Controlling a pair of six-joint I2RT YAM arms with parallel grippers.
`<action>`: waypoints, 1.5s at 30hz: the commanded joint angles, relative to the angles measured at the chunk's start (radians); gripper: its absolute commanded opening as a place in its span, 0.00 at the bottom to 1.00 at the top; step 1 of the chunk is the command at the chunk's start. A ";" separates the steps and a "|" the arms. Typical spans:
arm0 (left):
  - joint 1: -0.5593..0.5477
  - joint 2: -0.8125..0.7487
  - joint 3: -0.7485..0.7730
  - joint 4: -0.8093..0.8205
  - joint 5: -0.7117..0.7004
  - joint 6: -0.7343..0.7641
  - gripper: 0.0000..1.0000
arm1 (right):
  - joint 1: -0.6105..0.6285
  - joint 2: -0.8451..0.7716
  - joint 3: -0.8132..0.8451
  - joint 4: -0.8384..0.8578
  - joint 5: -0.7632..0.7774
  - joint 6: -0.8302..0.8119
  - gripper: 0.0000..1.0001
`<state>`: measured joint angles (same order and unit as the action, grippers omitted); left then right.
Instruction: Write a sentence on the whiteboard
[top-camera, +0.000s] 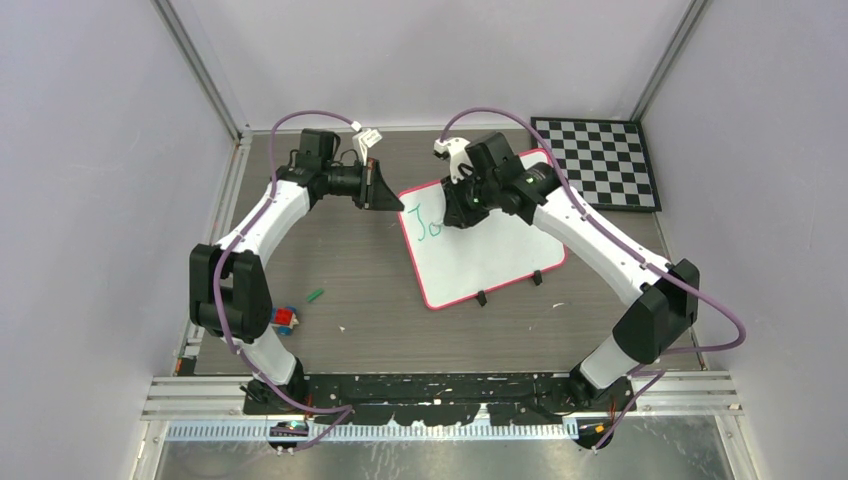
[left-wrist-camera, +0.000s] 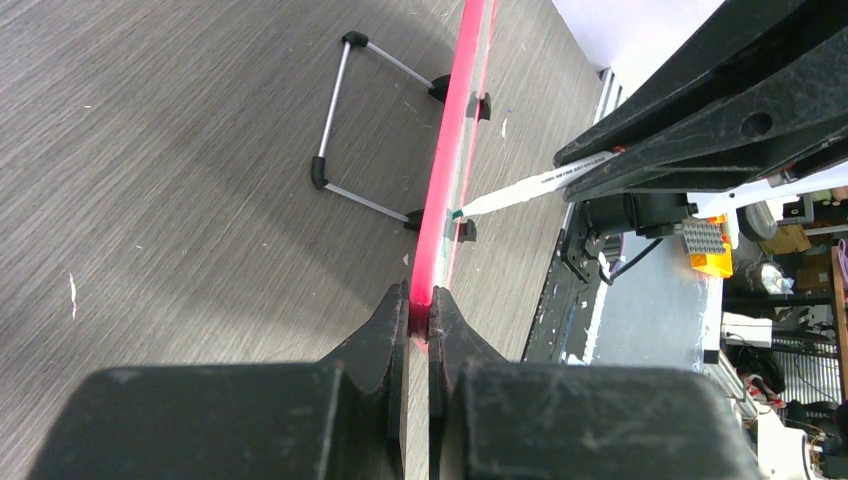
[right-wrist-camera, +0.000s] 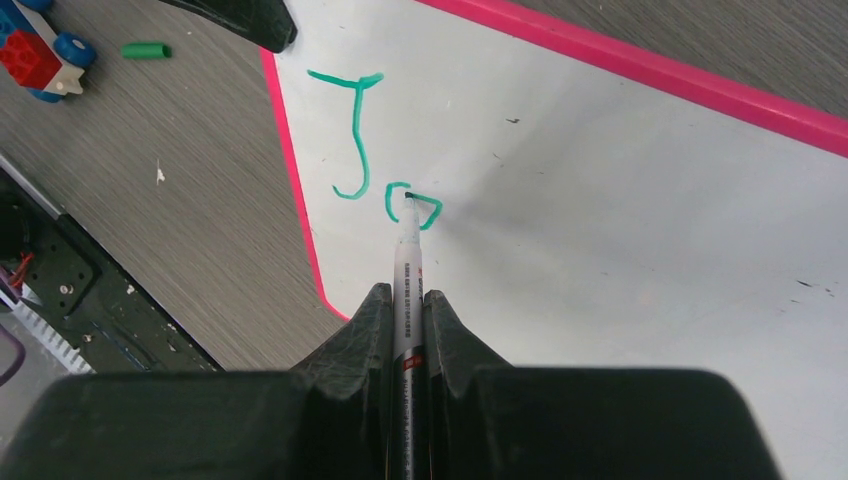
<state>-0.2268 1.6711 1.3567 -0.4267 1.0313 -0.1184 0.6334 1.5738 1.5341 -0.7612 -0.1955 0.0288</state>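
Note:
The whiteboard (top-camera: 490, 255) with its pink-red rim stands tilted on a wire stand (left-wrist-camera: 340, 130) in the middle of the table. My left gripper (left-wrist-camera: 420, 305) is shut on the board's rim (left-wrist-camera: 450, 150) at its far left corner. My right gripper (right-wrist-camera: 407, 300) is shut on a white marker (right-wrist-camera: 408, 270), its tip touching the board. The sentence (right-wrist-camera: 375, 150) shows in green as "J" and a small "o" only; it also shows in the top view (top-camera: 430, 225). The marker also shows in the left wrist view (left-wrist-camera: 520, 190).
A black-and-white checkered board (top-camera: 598, 160) lies at the back right. A green marker cap (top-camera: 315, 295) and a red-and-blue toy block (top-camera: 285, 320) lie on the table at the left. The two arms reach to the board from the left and the right.

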 joint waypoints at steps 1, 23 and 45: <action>-0.003 -0.047 -0.004 -0.013 0.029 0.000 0.00 | 0.015 0.013 0.051 0.054 0.022 0.009 0.00; -0.009 -0.043 -0.002 -0.018 0.024 0.006 0.00 | -0.045 -0.095 -0.034 0.066 -0.066 0.010 0.00; -0.011 -0.046 0.000 -0.023 0.023 0.012 0.00 | -0.047 -0.020 -0.013 0.080 0.044 0.004 0.00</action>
<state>-0.2279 1.6691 1.3563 -0.4309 1.0241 -0.1154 0.5869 1.5455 1.4975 -0.7204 -0.2211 0.0368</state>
